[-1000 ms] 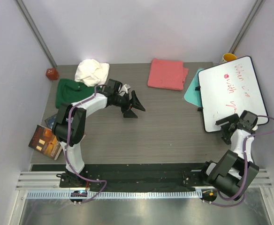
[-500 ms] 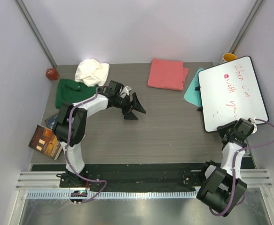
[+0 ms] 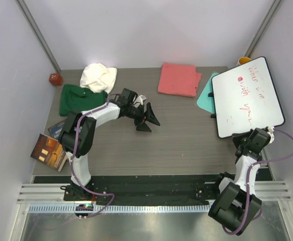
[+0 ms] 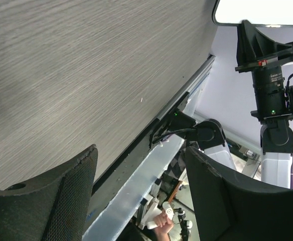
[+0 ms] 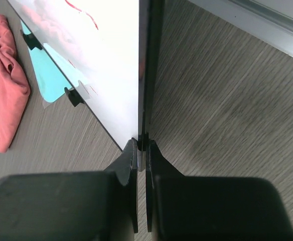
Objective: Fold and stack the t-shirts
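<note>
Writing: whiteboard [image 3: 244, 98] at right of the top view has red marker writing and a red dot, partly legible: 'When' and 'with' can be read. Cover of the books [image 3: 48, 150] at lower left is printed, but the text is too small to read.

Right gripper [image 5: 141, 145]: jaws pinched together on the near edge of the whiteboard. The wrist view shows the thin board edge running straight up from between the fingers.

Left gripper [image 3: 150, 123]: jaws wide apart, nothing between them, over bare tabletop [image 3: 186, 140] left of centre. In its wrist view wood grain, the tabletop's front rail and, beyond it, a person's hand show between the fingers.

T-shirts:
- White t-shirt [image 3: 98, 76]: crumpled at upper left, lapping the top corner of the dark green t-shirt [image 3: 76, 98].
- Dark green t-shirt: flat, close to the left edge.
- Coral-pink t-shirt [image 3: 178, 79]: folded, at the back edge, top centre, well apart from the other two.

Edges:
- The whiteboard reaches toward the right wall and covers part of the teal sheet [image 3: 205, 98], which sits just beside the pink shirt.
- The books hang over the left edge.
- A small red object [image 3: 55, 79] is in the back left corner.
- A yellow cup [image 3: 245, 61] is in the back right corner, behind the board.

Room: a wide stretch of wood grain lies between the left gripper and the whiteboard, and down to the front rail.
</note>
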Robot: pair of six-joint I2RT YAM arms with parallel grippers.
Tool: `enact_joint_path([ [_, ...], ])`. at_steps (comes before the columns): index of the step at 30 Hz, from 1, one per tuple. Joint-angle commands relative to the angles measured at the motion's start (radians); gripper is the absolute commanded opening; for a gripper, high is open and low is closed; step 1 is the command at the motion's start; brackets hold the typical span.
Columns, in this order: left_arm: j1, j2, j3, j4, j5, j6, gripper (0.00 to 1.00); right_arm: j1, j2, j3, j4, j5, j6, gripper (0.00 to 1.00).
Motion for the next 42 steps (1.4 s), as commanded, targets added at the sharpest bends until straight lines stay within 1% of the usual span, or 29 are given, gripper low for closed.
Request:
enact_joint_path([
  [1,-0.005,-0.016,0.001,0.008,0.025,0.022,0.71,-0.002,0.002,0.038,-0.111,0.132,0.008,0.01],
  [5,-0.005,-0.015,0.022,-0.006,0.028,0.024,0.71,0.000,-0.011,0.095,-0.237,0.164,0.011,0.01],
  [6,-0.005,-0.013,0.040,-0.012,0.031,0.021,0.71,0.000,-0.009,0.115,-0.307,0.178,0.009,0.01],
  [9,-0.005,-0.005,0.079,-0.030,0.036,0.025,0.70,0.000,-0.006,0.162,-0.383,0.190,0.014,0.01],
  [12,-0.005,0.010,0.097,-0.051,0.036,0.030,0.70,0.000,-0.014,0.147,-0.408,0.192,0.057,0.01],
  [13,-0.005,0.013,0.097,-0.051,0.036,0.030,0.70,-0.004,-0.012,0.121,-0.409,0.184,0.112,0.01],
  [15,-0.005,0.019,0.102,-0.049,0.039,0.030,0.70,-0.004,-0.009,0.087,-0.399,0.146,0.159,0.01],
  [16,-0.005,0.021,0.103,-0.049,0.038,0.030,0.69,-0.004,-0.012,0.058,-0.400,0.143,0.222,0.01],
  [18,-0.005,0.010,0.102,-0.055,0.030,0.036,0.69,-0.004,-0.026,0.040,-0.402,0.144,0.259,0.01],
  [20,-0.005,-0.001,0.100,-0.063,0.022,0.044,0.69,-0.004,-0.066,0.049,-0.452,0.192,0.300,0.01],
  [21,-0.005,-0.011,0.096,-0.066,0.013,0.045,0.69,-0.004,-0.086,0.059,-0.492,0.242,0.310,0.01],
  [23,-0.005,-0.016,0.093,-0.066,0.007,0.047,0.69,-0.004,-0.125,0.086,-0.518,0.285,0.324,0.01],
  [26,-0.005,-0.016,0.097,-0.066,0.004,0.044,0.69,-0.004,-0.136,0.130,-0.550,0.304,0.316,0.01],
  [29,-0.005,-0.018,0.102,-0.066,0.005,0.044,0.69,-0.004,-0.130,0.167,-0.569,0.306,0.290,0.01],
  [34,-0.005,-0.022,0.091,-0.064,0.007,0.047,0.69,-0.002,-0.167,0.167,-0.586,0.293,0.281,0.01],
  [37,-0.005,-0.024,0.088,-0.066,0.007,0.050,0.69,-0.002,-0.160,0.168,-0.587,0.281,0.264,0.01],
  [38,-0.005,-0.019,0.088,-0.066,0.007,0.050,0.69,-0.004,-0.156,0.172,-0.586,0.283,0.259,0.16],
  [39,-0.005,-0.019,0.087,-0.067,0.007,0.050,0.69,-0.004,-0.152,0.173,-0.587,0.278,0.249,0.27],
  [41,-0.005,-0.015,0.085,-0.067,0.008,0.050,0.69,-0.004,-0.149,0.181,-0.586,0.276,0.238,0.41],
  [42,-0.006,-0.010,0.084,-0.067,0.008,0.048,0.69,-0.004,-0.152,0.181,-0.587,0.279,0.235,0.43],
])
